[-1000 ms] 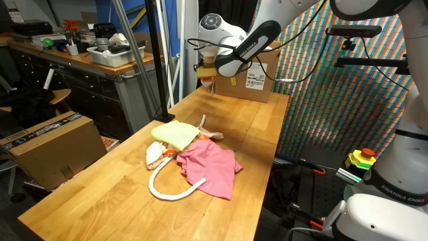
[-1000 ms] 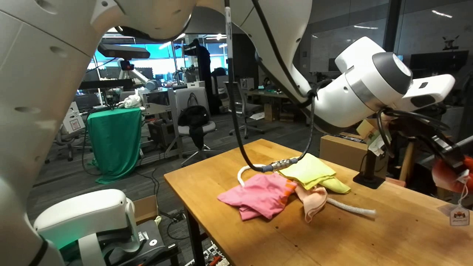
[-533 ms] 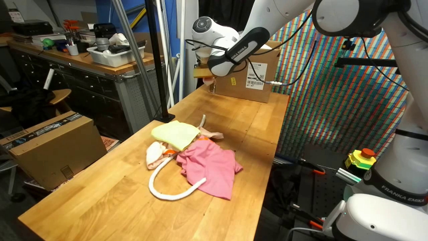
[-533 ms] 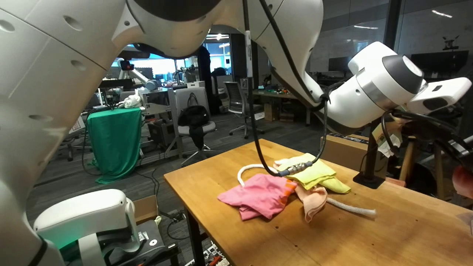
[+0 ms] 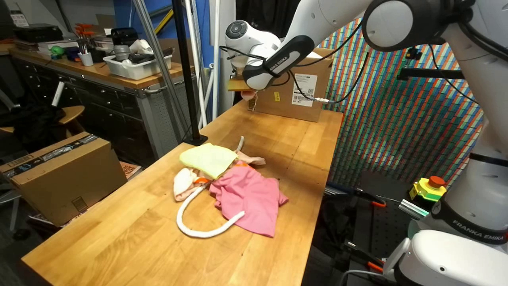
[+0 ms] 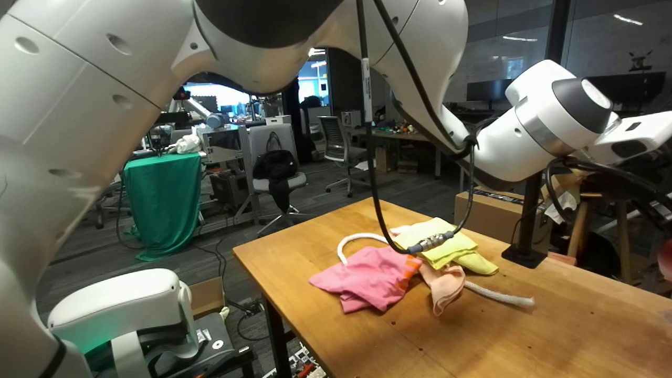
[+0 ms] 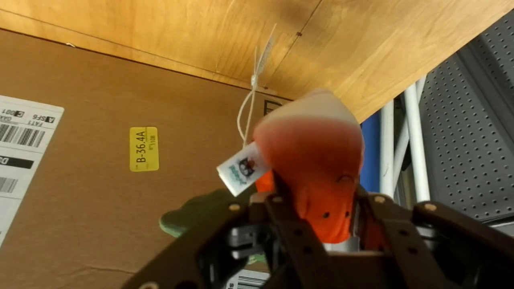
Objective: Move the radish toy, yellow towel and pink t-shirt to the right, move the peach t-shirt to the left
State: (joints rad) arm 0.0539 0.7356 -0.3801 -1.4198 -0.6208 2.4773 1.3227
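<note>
I count one wooden table (image 5: pixel 139 246). On it lie one yellow towel (image 5: pixel 208 159) and one pink t-shirt (image 5: pixel 252 198); peach cloth (image 5: pixel 182 190) gives me two patches there, white rope (image 5: pixel 203 234) two stretches, and from here I can't tell whether either is one piece or two. By one end of the table, my one gripper (image 7: pixel 317 194) has one radish toy (image 7: pixel 315 144). One cardboard box (image 5: pixel 282 104) stands on the table, a second cardboard box (image 5: pixel 75 178) beside it. Past the table, I see at least two office chairs (image 6: pixel 261 144).

Near a long worktop (image 5: pixel 119 238) edge, the towel (image 5: pixel 208 159) partly hides the peach shirt (image 5: pixel 183 186). In an exterior view the right border crops the toy (image 6: pixel 665 260); its label (image 7: pixel 243 169) seems too small to read.
</note>
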